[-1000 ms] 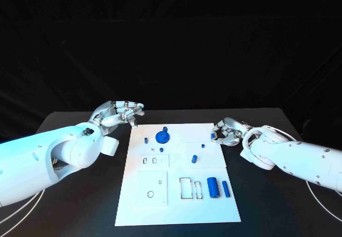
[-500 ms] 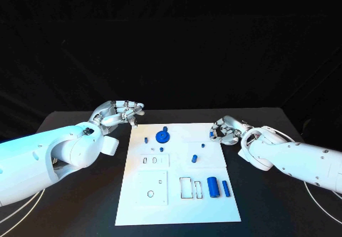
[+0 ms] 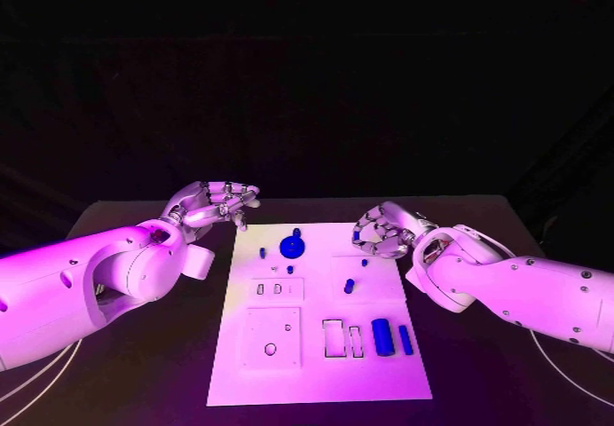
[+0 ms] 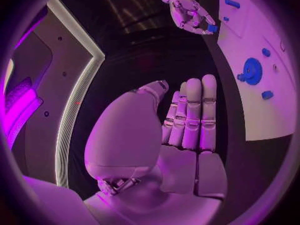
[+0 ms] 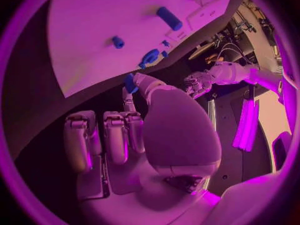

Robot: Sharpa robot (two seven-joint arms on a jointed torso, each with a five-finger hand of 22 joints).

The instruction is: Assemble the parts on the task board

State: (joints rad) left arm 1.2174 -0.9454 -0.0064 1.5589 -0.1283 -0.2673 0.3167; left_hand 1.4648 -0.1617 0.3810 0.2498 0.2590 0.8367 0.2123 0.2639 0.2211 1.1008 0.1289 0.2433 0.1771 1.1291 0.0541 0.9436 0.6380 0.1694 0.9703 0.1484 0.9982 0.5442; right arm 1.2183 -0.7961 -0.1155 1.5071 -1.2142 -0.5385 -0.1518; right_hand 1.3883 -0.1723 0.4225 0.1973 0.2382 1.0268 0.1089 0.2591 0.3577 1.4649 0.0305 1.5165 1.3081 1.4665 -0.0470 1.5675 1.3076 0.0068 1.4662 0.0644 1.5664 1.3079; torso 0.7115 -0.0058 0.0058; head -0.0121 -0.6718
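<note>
The right hand [image 3: 381,231] pinches a small blue part [image 5: 130,82] at its fingertips above the board's [image 3: 320,373] far right corner. The left hand [image 3: 213,206], off the board's far left corner, holds nothing, fingers loosely curled.

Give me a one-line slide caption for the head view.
Right hand pinches a small blue part above the task board; left hand hovers beside it.

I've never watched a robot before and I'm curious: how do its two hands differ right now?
The right hand pinches a small blue part between fingertips; the left hand holds nothing, fingers loosely curled. The right hand hovers at the task board far right edge; the left hand waits off the board, beyond its far left corner. Both are silver, on white arms.
</note>
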